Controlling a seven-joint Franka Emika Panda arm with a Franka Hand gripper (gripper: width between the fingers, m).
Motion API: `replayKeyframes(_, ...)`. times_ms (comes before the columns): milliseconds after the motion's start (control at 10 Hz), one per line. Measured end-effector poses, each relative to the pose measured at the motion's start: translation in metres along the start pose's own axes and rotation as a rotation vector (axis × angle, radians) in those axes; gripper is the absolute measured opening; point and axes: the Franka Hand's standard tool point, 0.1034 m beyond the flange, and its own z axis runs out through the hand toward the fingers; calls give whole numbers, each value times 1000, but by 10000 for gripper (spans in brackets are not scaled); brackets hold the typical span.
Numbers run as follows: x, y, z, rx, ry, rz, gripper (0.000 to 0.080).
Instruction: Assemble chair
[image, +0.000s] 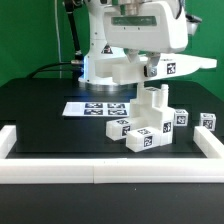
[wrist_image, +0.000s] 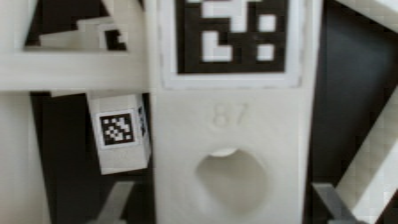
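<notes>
**Chair part held above the tabletop**

A white tagged part (image: 178, 67) of the chair is held in the air by the gripper (image: 150, 58), whose jaws are closed on it at a middling width. In the wrist view, it is seen between the dark fingers (wrist_image: 327, 203). The other parts (image: 145, 128) are clustered on the tabletop (image: 40, 110) beneath, near the marker board (image: 95, 108).

This is a robotics lab: a white robot arm (image: 115, 60), matte black tabletop (image: 40, 110) edged by a low white rail (image: 100, 173), tag-printed marker board (image: 85, 108).
</notes>
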Motion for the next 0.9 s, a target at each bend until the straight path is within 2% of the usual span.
replayKeyframes(100,-3,-4,-2,-1,-4,-7,289)
replayKeyframes(400,-3,-3,-1,-3,-4,-12,289)
replayKeyframes(600,-11,-4,3,-11,-7,-79,289)
replayKeyframes(900,-12,-2,9,-20,-13,-125,289)
